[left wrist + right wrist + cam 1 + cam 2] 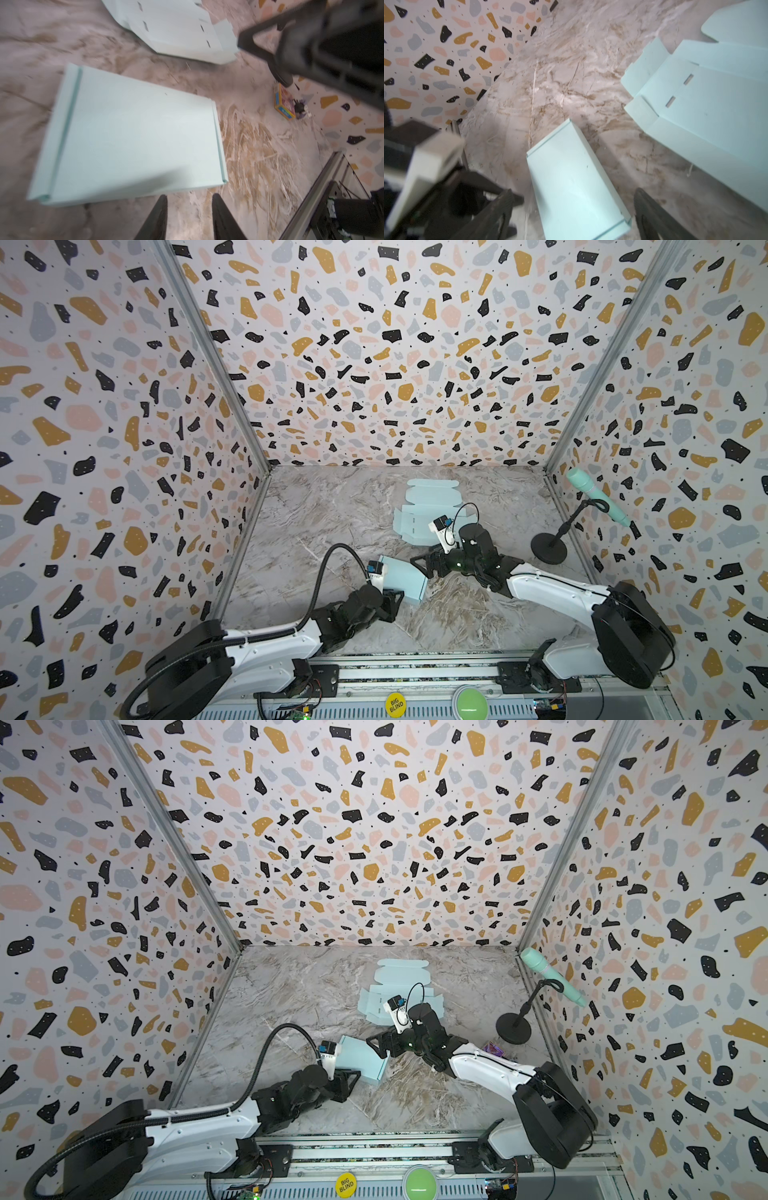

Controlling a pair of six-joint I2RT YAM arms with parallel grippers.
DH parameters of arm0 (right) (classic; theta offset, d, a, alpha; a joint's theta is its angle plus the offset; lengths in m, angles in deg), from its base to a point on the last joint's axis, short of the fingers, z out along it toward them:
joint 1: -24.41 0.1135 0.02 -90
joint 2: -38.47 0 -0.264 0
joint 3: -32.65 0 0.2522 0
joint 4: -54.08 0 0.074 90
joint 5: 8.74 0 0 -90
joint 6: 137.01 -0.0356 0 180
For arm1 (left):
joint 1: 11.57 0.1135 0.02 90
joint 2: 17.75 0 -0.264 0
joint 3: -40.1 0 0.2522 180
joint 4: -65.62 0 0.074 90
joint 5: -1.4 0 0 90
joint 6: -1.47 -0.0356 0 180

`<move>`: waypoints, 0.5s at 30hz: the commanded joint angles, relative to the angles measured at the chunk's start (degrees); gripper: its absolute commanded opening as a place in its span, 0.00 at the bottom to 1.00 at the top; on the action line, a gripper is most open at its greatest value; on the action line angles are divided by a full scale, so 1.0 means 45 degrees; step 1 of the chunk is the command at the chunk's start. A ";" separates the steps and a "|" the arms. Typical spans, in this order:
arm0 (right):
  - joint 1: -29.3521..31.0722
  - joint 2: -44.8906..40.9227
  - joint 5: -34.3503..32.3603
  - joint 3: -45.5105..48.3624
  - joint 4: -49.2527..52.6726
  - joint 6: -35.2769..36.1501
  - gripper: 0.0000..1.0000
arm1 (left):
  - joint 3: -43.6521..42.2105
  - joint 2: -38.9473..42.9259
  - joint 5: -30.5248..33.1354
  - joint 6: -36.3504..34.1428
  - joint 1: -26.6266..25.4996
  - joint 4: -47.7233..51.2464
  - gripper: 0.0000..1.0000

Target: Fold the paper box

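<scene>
You have one box folded, left claw and right claw both parted and empty, while a blank lies flat, unfolded.

Mint box, beige marbled table, terrazzo walls, seemingly orange-edged packet.

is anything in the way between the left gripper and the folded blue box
Nothing visible. In the left wrist view the left gripper, fingers apart, faces the near edge of the folded paper box with only bare marble table between. The flat box blank and the right gripper lie beyond it.
</scene>
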 commanded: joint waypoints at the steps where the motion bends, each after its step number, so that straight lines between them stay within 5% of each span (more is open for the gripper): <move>1: 0.0351 -0.0879 -0.0624 0.0707 0.1224 -0.0442 0.91 | 0.0427 0.1349 -0.0624 -0.1303 0.1493 0.2032 0.43; 6: 0.0672 -0.1372 -0.0725 0.1565 0.1191 -0.1223 0.91 | 0.0662 0.1542 -0.2006 -0.2301 0.3994 0.2481 0.57; 15: 0.1088 -0.0056 -0.0603 0.1962 -0.0114 -0.1797 0.93 | 0.0722 -0.0509 -0.3457 -0.3097 0.5201 0.0912 0.63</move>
